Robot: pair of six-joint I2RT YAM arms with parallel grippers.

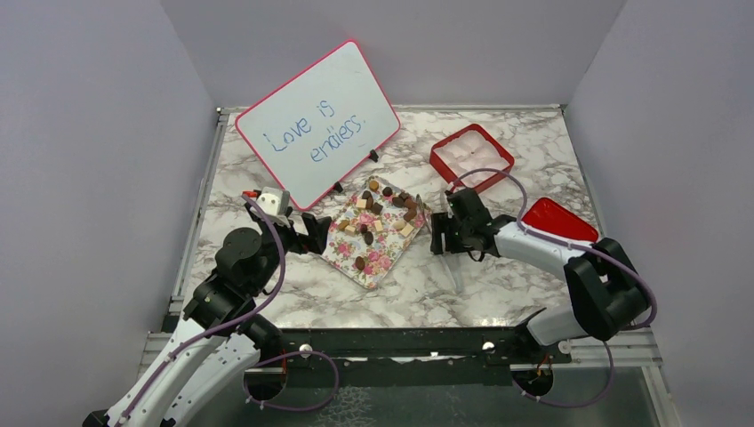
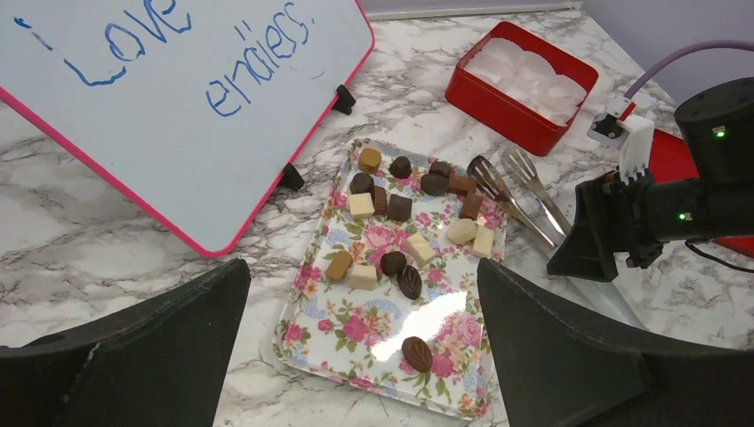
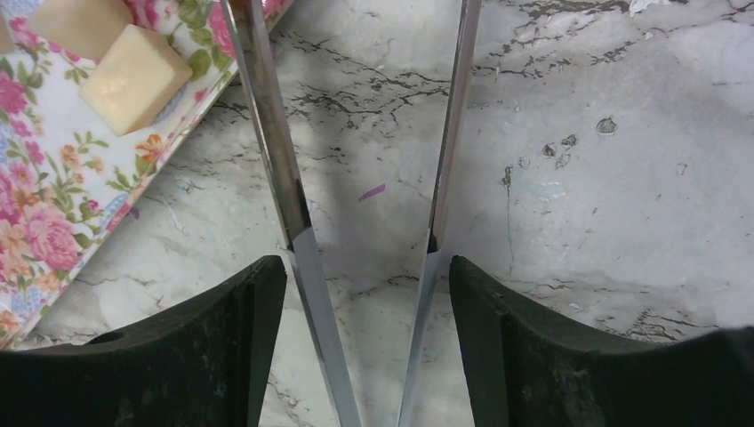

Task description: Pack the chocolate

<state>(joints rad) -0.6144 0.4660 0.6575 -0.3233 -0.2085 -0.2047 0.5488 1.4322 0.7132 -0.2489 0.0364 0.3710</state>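
Note:
The chocolate (image 1: 382,213) lies as several dark, brown and cream pieces (image 2: 396,209) on a floral tray (image 2: 356,329), mostly at its far end. My left gripper (image 2: 363,263) hangs open high beside the tray with nothing between its fingers; from above it is at the tray's left edge (image 1: 316,233). My right gripper (image 3: 366,262) sits low on the marble just right of the tray, open, its fingers straddling both arms of metal tongs (image 3: 276,160) with slim gaps. The tongs' scalloped tips (image 2: 525,191) rest at the tray's right edge. Two cream pieces (image 3: 133,76) show beside them.
A red square box (image 1: 442,165) with white cups inside stands at the back right, its rim (image 2: 507,120) beyond the tongs. Its red lid (image 1: 558,221) lies behind the right arm. A propped whiteboard (image 1: 316,120) reading "Love is endless" stands close behind the tray.

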